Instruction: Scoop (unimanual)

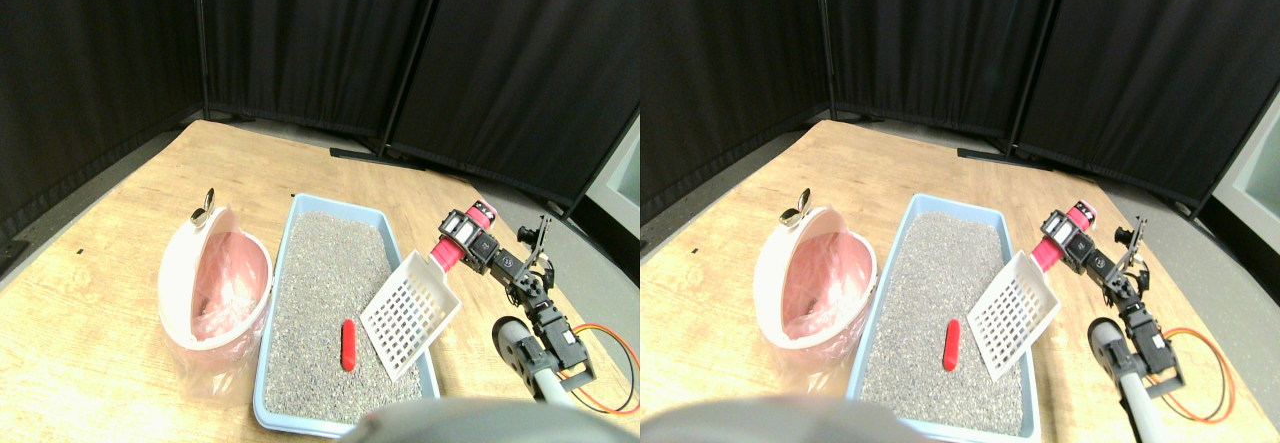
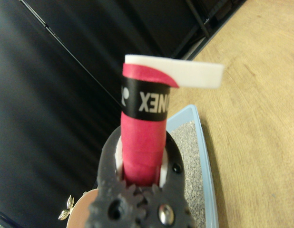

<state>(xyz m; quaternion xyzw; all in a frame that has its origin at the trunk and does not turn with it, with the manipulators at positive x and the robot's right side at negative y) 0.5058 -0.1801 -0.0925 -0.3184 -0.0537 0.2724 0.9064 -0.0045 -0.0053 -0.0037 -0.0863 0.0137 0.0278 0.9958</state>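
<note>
A white slotted scoop [image 1: 410, 313] hangs tilted over the right side of the blue litter tray [image 1: 300, 205], its blade just above the grey litter [image 1: 325, 293]. My right gripper [image 1: 466, 237] is shut on the scoop's pink wrapped handle [image 1: 446, 252], up and to the right of the tray. A small red piece [image 1: 347, 345] lies on the litter just left of the scoop's blade. In the wrist view the pink handle [image 2: 144, 137] stands between the dark jaws, with the gripper [image 2: 143, 176] closed around its base and the scoop's white edge [image 2: 185, 72] beyond.
A white bin lined with a pink bag [image 1: 215, 283] stands upright at the tray's left side, a metal clip [image 1: 207, 203] on its rim. Everything rests on a wooden board [image 1: 100, 303]. Black curtains [image 1: 300, 43] close off the back. Orange cables [image 1: 612, 353] loop at the lower right.
</note>
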